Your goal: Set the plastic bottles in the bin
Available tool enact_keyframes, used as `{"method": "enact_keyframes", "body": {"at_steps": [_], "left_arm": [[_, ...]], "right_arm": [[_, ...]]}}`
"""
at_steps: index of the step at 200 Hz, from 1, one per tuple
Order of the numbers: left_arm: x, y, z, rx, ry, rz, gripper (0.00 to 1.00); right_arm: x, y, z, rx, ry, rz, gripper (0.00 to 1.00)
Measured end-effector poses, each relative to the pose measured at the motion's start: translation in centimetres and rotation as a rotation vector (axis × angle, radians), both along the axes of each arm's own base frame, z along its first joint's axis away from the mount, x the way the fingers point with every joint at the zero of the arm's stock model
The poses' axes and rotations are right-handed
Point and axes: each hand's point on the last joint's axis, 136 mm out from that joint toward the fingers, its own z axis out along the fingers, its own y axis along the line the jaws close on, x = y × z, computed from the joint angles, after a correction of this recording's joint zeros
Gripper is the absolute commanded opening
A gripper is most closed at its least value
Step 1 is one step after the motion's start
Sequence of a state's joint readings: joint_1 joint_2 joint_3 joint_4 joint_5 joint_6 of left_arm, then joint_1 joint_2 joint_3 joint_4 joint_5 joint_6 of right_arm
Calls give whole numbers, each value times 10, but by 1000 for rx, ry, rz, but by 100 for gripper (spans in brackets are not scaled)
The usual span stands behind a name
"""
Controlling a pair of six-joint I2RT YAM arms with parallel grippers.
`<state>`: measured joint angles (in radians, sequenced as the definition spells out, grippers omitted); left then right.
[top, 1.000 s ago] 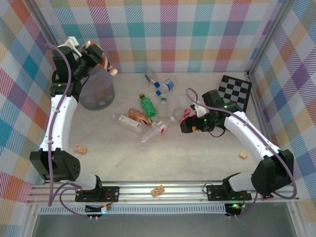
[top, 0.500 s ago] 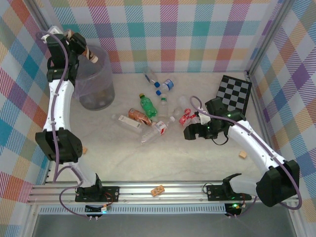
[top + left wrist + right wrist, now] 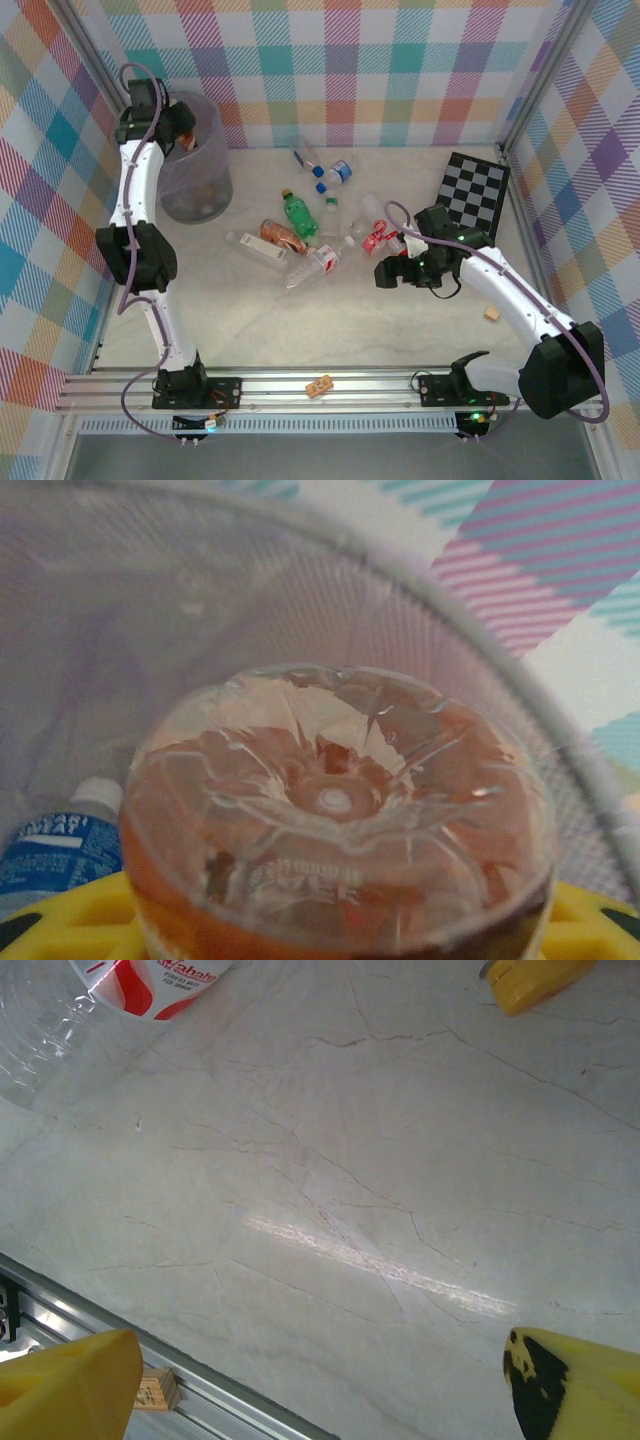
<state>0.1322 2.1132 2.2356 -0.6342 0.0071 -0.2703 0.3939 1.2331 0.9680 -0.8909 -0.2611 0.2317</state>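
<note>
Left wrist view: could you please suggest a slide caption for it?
Amber bottle gripped over the grey bin, a blue-labelled bottle already inside.

We get the amber bottle [image 3: 335, 810] blurred and cropped at the bottom edge; blue-label bottle [image 3: 55, 850] cut off left; red-label bottle [image 3: 100, 1005] cut off top in the right wrist view.

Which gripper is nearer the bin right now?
Left. The left gripper holds an amber bottle at the mouth of the bin. The right gripper hovers open above the table, well right of the bin, beyond the loose bottles.
</note>
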Motion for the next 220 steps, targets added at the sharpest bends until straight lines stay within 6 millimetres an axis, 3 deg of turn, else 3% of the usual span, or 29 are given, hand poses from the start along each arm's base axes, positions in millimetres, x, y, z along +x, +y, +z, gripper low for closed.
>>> {"method": "enact_keyframes", "body": {"at_steps": [51,112,174,202,220], "left_arm": [[-4,-5,-45,-15,147,-41,57],[-5,-8,-48,-23,156,-54,89],[-6,-10,-38,-29,144,-63,94],[-14,-11,-15,-5,119,-77,97],[-26,-14,16,5,71,-88,98]], "right_arm": [[-1,-2,-4,-10,4,-4,93],[0,-2,-3,-8,4,-18,92],[1,-5,2,-13,-25,-27,94],[10,-7,12,-29,-68,-35,99],[21,-7,22,-29,-132,-48,99]]}}
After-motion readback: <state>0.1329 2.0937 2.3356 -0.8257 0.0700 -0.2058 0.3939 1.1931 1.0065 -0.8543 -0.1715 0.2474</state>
